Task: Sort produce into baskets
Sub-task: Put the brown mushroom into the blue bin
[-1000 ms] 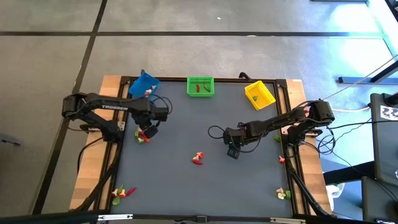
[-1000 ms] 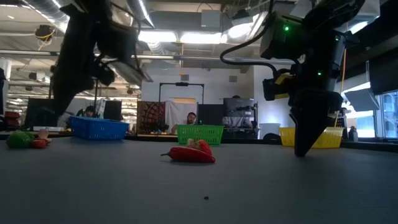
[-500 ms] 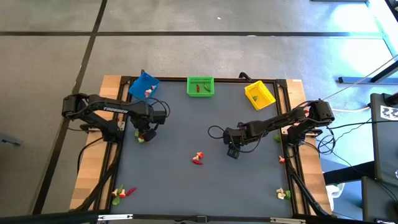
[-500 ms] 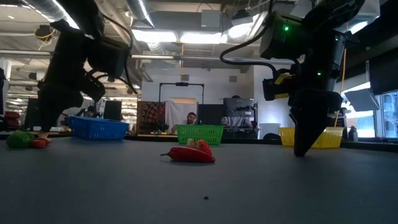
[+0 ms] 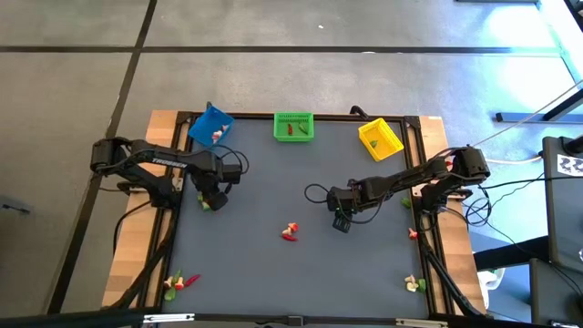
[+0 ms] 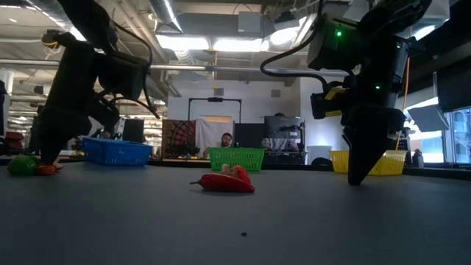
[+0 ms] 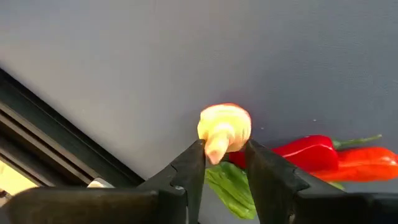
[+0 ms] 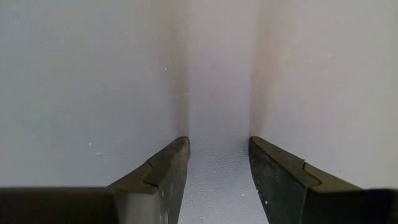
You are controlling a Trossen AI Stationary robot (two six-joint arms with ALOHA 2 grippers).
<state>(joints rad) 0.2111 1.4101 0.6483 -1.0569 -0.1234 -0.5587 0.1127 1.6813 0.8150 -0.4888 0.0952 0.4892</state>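
Note:
A small pile of produce lies near the table's left edge: a whitish mushroom piece [image 7: 224, 126], red peppers [image 7: 323, 155] and a green leaf [image 7: 231, 186]. My left gripper [image 7: 225, 155] stands low over this pile, pointing down and closing on the mushroom. In the low view my left gripper [image 6: 45, 156] reaches the table beside a green piece [image 6: 22, 165]. My right gripper [image 5: 342, 221] hangs open over bare mat at centre right. The blue basket [image 5: 211, 126], green basket [image 5: 293, 127] and yellow basket [image 5: 380, 138] stand along the far edge. My left gripper has the mushroom between its two fingertips: one fingertip [image 7: 196, 155] lies against the stem [image 7: 216, 148], the other against the cap's underside [image 7: 244, 138]. The fingers come from above, pointing steeply down. The mushroom rests on the mat beside the peppers.
A red produce piece [image 5: 290, 231] lies mid-table. More pieces lie at the near left corner [image 5: 178, 282], the near right corner [image 5: 414, 283] and the right edge [image 5: 413, 234]. A black frame [image 5: 159, 128] borders the mat. A person [image 6: 227, 140] sits far behind the table.
My left gripper has come down onto the produce pile at the table's left and drifted slightly toward the left edge. My right gripper has kept still.

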